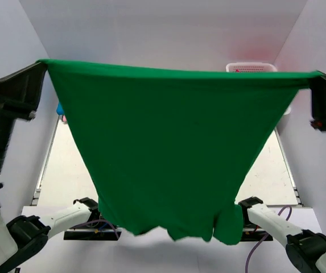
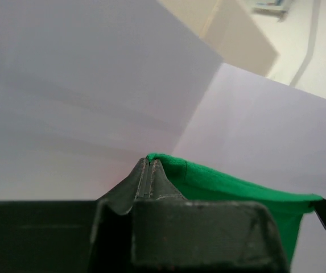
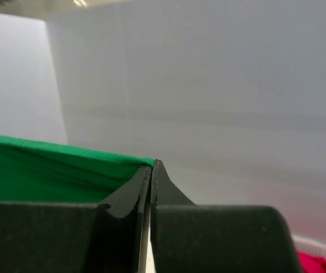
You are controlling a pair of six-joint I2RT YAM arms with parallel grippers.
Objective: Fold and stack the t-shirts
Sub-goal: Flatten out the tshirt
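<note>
A large dark green t-shirt [image 1: 168, 148] hangs stretched in the air between my two grippers, close under the top camera, its hem taut across the top and its sleeves dangling low. My left gripper [image 1: 42, 67] is shut on its left corner; the wrist view shows the jaws pressed together [image 2: 149, 162] with green cloth [image 2: 225, 187] at the tips. My right gripper [image 1: 316, 77] is shut on the right corner, jaws together [image 3: 152, 165] with the cloth [image 3: 49, 170] leading off left. A bit of blue cloth [image 1: 60, 109] and pink show at the left behind the shirt. Red cloth [image 3: 319, 264] lies in the basket.
A white lattice basket [image 1: 251, 67] stands at the far right of the table, partly hidden by the shirt. The light table surface [image 1: 268, 179] shows beside the shirt. White walls enclose the space on the left, back and right.
</note>
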